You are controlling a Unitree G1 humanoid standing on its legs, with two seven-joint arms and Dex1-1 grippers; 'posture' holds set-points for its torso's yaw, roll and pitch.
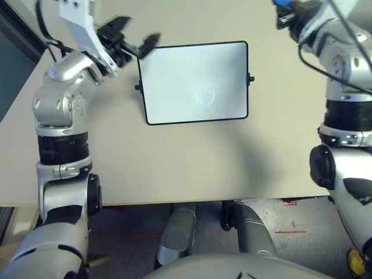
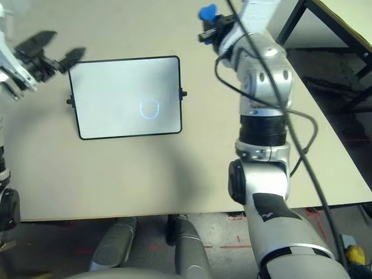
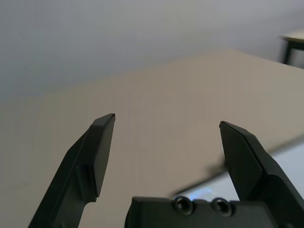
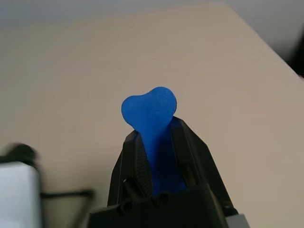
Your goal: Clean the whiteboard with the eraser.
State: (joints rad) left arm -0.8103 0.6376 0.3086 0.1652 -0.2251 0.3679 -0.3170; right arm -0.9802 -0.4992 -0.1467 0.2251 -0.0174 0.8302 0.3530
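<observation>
1. The desk [image 1: 174,168] is a broad beige surface with bare room on every side of the whiteboard and a wide free strip between the board and the desk's near edge.
2. The whiteboard [image 1: 195,81] lies flat at mid-desk, with a faint round scribble near its centre and small black knobs on its short sides.
3. The left gripper [image 1: 131,38] hangs just over the board's far left corner, its two fingers spread wide with nothing between them.
4. The right gripper [image 4: 156,142] is raised beyond the board's right side, well apart from it, fingers clamped tight on the eraser.
5. The eraser [image 4: 151,109] sticks out blue past the fingertips.
</observation>
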